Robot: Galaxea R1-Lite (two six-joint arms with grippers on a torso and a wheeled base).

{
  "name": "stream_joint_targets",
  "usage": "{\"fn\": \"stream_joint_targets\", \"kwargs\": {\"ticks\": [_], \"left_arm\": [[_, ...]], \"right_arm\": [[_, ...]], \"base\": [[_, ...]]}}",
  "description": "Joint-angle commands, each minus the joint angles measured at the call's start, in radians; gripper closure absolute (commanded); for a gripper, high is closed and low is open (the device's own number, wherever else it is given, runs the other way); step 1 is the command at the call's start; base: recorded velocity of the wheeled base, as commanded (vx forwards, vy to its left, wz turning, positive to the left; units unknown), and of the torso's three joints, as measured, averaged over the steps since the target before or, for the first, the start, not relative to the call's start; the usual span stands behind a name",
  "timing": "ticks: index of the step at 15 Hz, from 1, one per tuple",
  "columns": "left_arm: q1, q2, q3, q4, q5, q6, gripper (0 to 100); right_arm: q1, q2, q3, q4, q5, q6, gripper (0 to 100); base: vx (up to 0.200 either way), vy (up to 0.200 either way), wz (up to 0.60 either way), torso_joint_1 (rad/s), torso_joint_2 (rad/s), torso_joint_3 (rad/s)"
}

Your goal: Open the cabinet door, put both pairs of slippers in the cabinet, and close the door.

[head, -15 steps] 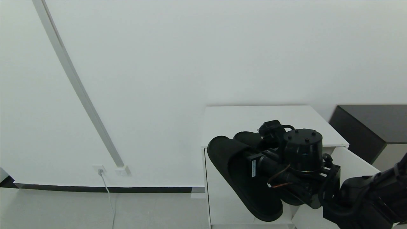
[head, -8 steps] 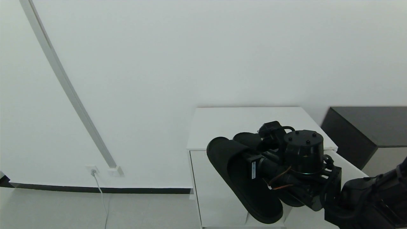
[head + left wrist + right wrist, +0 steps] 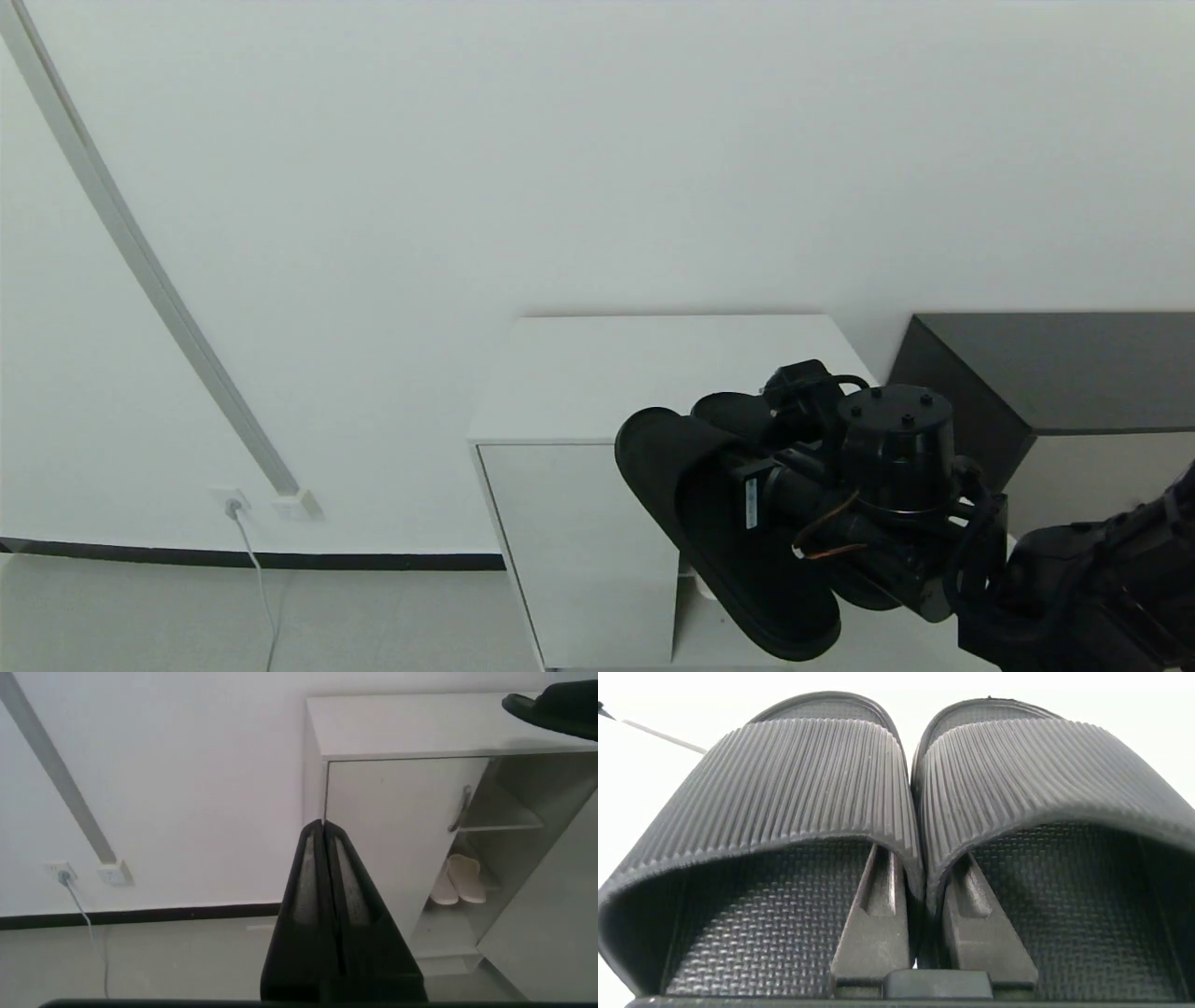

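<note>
My right gripper (image 3: 920,873) is shut on a pair of black ribbed slippers (image 3: 906,793), with one finger inside each, pinching their inner walls together. It holds the black slippers (image 3: 738,551) in front of the white cabinet (image 3: 653,373), toes tilted up and to the left. The cabinet (image 3: 402,728) has its left door (image 3: 392,849) shut. Its right side is open, with shelves and a pair of white slippers (image 3: 462,879) low inside. My left gripper (image 3: 322,835) is shut on nothing, some way back from the cabinet front.
A dark grey cabinet (image 3: 1074,373) stands right of the white one against the wall. A wall socket with a cable (image 3: 231,504) and a slanted grey strip (image 3: 140,252) are to the left. Bare floor (image 3: 140,616) lies to the left of the cabinet.
The whole head picture has shifted, so the camera has moved; the cabinet now sits further left in it. The right gripper keeps its hold on the black slippers.
</note>
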Motion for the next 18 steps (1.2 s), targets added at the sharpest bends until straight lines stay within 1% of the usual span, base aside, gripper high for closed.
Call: {"fn": "stream_joint_targets", "kwargs": {"ticks": [1, 5, 6, 12, 18], "left_arm": [[0.001, 0.002, 0.0, 0.0, 0.0, 0.0, 100], [0.001, 0.0, 0.0, 0.0, 0.0, 0.0, 100], [0.001, 0.0, 0.0, 0.0, 0.0, 0.0, 100], [0.001, 0.0, 0.0, 0.0, 0.0, 0.002, 100], [0.001, 0.0, 0.0, 0.0, 0.0, 0.002, 100]], "right_arm": [[0.0, -0.001, 0.005, 0.0, 0.0, 0.0, 100], [0.0, -0.004, 0.017, -0.015, 0.002, -0.001, 100], [0.0, -0.008, 0.034, -0.027, 0.002, -0.021, 100], [0.001, -0.008, 0.068, -0.081, 0.003, -0.047, 100], [0.012, 0.028, 0.085, -0.089, 0.006, -0.057, 100]], "base": [[0.0, -0.2, 0.0, 0.002, 0.0, 0.002], [0.0, -0.2, 0.0, 0.004, 0.0, 0.002], [0.0, -0.2, 0.0, 0.002, 0.0, 0.007], [0.0, 0.0, 0.0, 0.0, 0.0, 0.0], [0.0, 0.0, 0.0, 0.0, 0.0, 0.0]]}}
